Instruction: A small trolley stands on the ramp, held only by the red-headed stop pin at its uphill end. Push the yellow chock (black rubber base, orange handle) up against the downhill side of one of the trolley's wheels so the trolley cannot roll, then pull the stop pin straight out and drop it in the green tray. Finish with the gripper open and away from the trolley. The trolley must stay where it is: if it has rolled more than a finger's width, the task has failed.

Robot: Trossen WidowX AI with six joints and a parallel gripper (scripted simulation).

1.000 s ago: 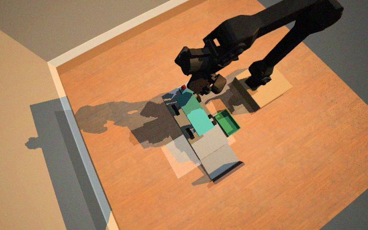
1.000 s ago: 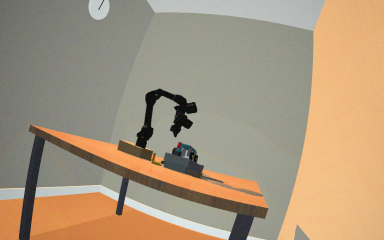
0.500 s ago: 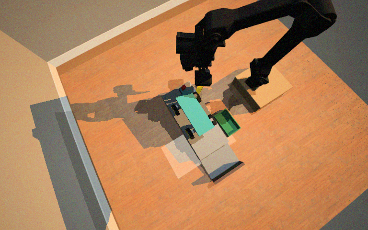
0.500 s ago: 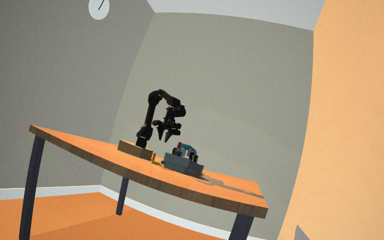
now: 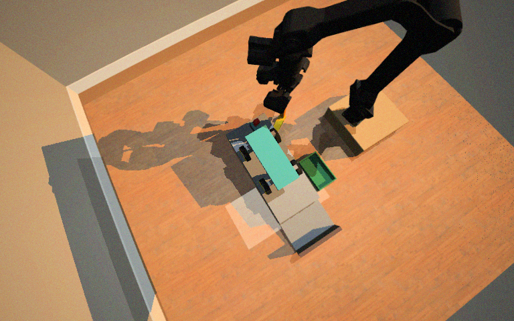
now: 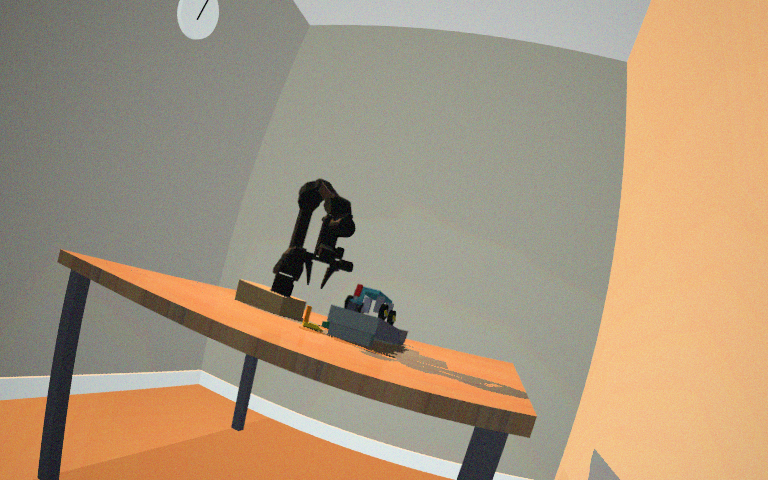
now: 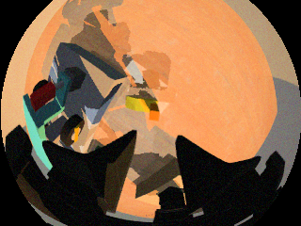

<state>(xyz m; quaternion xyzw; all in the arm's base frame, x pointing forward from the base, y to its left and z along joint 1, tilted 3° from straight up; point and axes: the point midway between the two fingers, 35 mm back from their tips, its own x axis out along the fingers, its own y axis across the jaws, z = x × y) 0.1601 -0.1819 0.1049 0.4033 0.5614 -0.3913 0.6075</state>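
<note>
Counter (image 5: 397,234): wooden top filling most of the top view; carries all items below.

Arm (image 5: 394,49): black, enters from the upper right of the frame and bends down toward the centre, likely to reach the chock from above.

Ramp (image 5: 299,211): grey wedge at centre, running toward lower right; its slope is the reason the trolley needs restraint.

Trolley (image 5: 270,156): teal deck, black wheels, sits on the upper part of the ramp.

Green tray (image 5: 317,170): just right of the trolley, beside the ramp; destination for the pin.

Claw (image 6: 318,278): hangs above the counter, fingers half-spread, holding nothing; apparently narrowed to fit the chock's handle.

Yellow chock (image 5: 279,122): off the ramp near the trolley's upper end, under the claw, not yet against any wheel.

Stop pin (image 5: 256,122): red head at the trolley's uphill end, still seated, the trolley's only restraint.
</note>
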